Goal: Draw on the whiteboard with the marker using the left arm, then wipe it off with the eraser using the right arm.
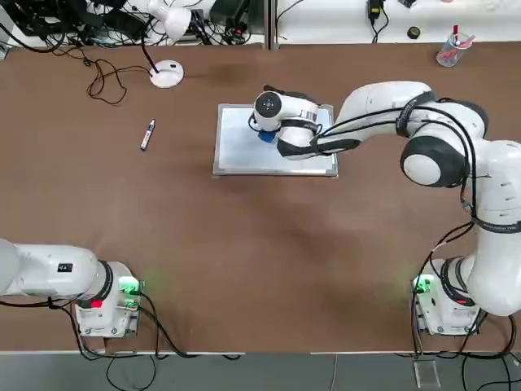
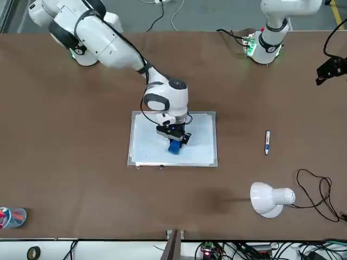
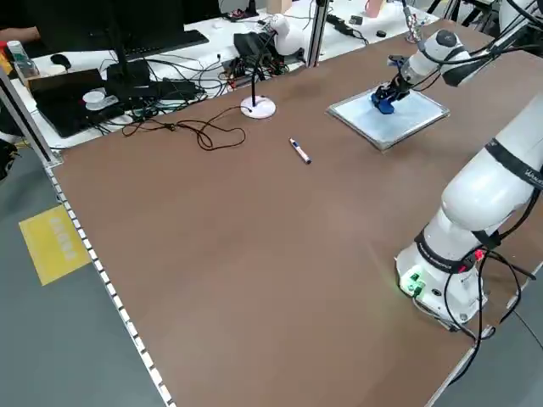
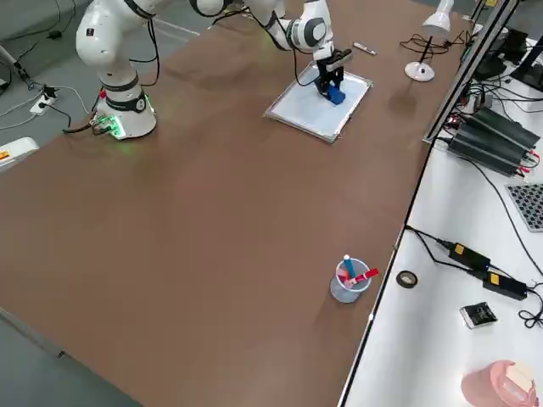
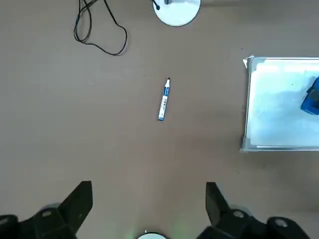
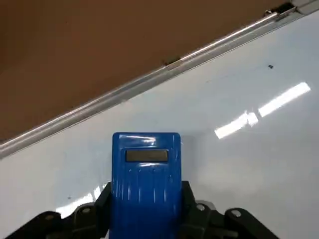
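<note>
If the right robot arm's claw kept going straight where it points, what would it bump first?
Probably the whiteboard, with the blue eraser in the right claw touching first, though I can't tell how small the gap is.

Left arm [image 1: 61, 271], cut off by the top view's edge, its claw seemingly outside.

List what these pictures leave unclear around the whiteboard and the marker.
- Underside of the eraser: the right wrist view shows its top; whether it touches the whiteboard cannot be told.
- Part of the whiteboard: covered by the right arm in the top view, cut off by the edge in the left wrist view.
- Lettering on the marker: too small in the left wrist view.
</note>
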You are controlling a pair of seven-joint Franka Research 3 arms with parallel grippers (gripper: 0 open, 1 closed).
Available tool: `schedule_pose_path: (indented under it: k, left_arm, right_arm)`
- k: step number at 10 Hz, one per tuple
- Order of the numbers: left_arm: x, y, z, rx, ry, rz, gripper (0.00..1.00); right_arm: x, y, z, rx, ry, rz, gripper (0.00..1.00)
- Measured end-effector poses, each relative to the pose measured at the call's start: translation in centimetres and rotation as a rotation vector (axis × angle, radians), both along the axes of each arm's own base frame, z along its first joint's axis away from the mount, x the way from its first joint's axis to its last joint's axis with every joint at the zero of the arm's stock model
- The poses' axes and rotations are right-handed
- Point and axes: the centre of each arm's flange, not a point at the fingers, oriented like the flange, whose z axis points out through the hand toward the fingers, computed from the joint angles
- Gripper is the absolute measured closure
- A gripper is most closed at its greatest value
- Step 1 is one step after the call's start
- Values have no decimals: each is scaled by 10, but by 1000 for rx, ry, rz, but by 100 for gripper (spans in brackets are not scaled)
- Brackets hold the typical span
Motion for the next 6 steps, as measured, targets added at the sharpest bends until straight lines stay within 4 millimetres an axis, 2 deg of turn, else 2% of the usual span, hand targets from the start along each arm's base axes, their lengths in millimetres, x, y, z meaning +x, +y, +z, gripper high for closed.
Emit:
schedule_pose_path:
  k: [2, 4, 6]
  left_arm:
    - [0, 0, 0, 0, 1, 0, 0]
    - [0, 0, -1, 0, 2, 0, 0]
    - [1, 0, -2, 0, 4, 0, 0]
  right_arm:
    - [10, -23, 12, 9, 61, -9, 44]
    - [15, -47, 40, 17, 114, -3, 44]
    - [9, -64, 66, -11, 150, 10, 44]
